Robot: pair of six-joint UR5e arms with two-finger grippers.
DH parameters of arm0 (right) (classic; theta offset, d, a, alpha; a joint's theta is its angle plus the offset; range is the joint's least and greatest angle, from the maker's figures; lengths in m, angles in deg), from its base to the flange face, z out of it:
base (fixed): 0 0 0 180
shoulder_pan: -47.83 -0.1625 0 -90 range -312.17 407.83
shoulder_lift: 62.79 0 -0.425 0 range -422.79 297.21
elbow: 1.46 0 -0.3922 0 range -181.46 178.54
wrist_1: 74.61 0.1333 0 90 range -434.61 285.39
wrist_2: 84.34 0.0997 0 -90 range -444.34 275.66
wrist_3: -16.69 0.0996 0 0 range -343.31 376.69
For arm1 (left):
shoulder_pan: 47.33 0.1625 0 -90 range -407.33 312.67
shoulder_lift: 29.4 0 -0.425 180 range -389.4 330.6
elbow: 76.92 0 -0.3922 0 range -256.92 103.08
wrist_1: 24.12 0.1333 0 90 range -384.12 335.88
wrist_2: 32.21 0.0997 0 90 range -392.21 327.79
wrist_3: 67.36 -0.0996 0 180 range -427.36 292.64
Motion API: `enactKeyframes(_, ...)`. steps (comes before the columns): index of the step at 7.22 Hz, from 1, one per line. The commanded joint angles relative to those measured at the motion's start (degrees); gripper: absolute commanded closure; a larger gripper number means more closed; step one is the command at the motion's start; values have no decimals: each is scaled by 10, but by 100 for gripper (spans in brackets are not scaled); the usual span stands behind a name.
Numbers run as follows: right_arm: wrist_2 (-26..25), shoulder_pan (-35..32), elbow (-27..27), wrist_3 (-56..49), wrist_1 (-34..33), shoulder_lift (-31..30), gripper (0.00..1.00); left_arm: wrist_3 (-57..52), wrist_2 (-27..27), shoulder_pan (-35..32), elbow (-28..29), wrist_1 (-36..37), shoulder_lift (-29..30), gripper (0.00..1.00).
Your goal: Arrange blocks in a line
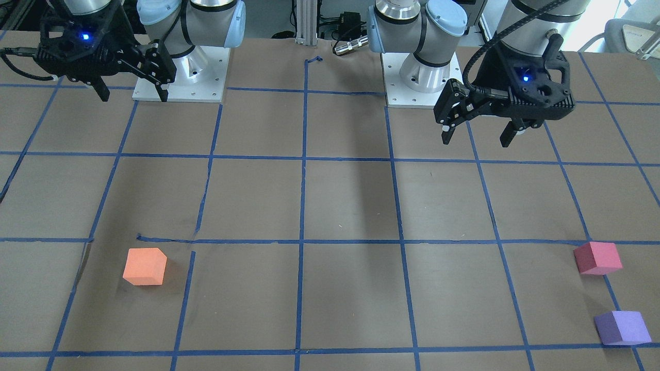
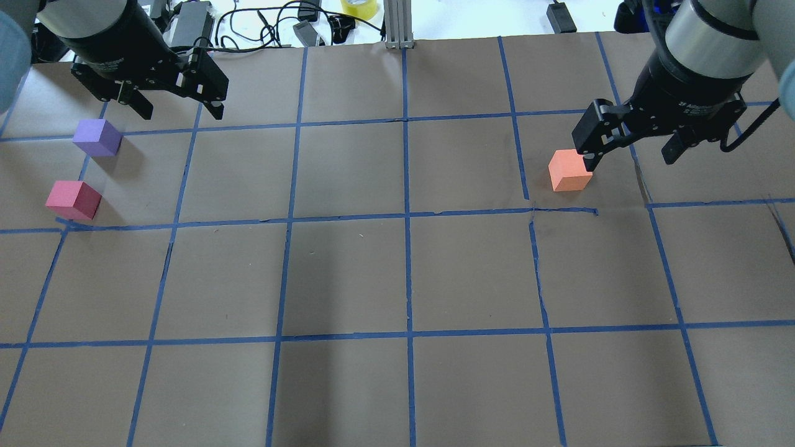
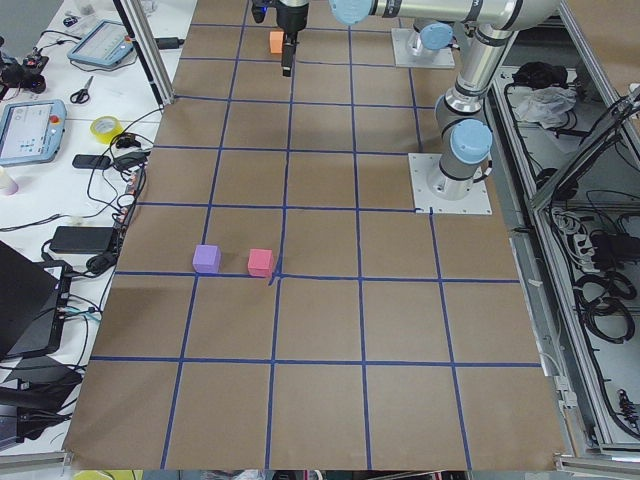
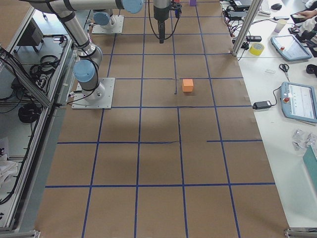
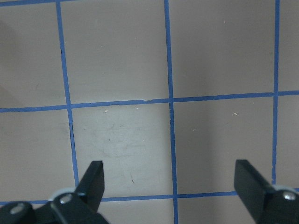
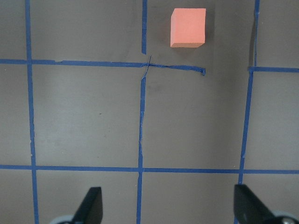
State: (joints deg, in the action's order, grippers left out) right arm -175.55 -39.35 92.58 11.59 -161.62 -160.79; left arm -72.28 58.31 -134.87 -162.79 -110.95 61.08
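The orange block sits on the table's right half and also shows in the front view and the right wrist view. The pinkish-red block and the purple block sit close together at the far left edge, the purple one farther from the robot. My left gripper is open and empty, high above the table, to the right of the purple block. My right gripper is open and empty, raised, on the robot's side of the orange block. The left wrist view shows only my open fingers over bare paper.
The table is covered in brown paper with a blue tape grid. The arms' base plates stand at the robot's edge. An aluminium post, cables and a tape roll lie beyond the far edge.
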Motion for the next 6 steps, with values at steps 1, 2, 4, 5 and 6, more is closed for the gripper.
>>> enactKeyframes(1, 2, 0, 0, 0, -1, 0, 0, 0, 0, 0, 0, 0, 0, 0)
enactKeyframes(2, 3, 0, 0, 0, -1, 1, 0, 0, 0, 0, 0, 0, 0, 0)
enactKeyframes(4, 1, 0, 0, 0, -1, 6, 0, 0, 0, 0, 0, 0, 0, 0)
enactKeyframes(5, 3, 0, 1, -1, -1, 6, 0, 0, 0, 0, 0, 0, 0, 0)
enactKeyframes(6, 3, 0, 1, 0, -1, 7, 0, 0, 0, 0, 0, 0, 0, 0)
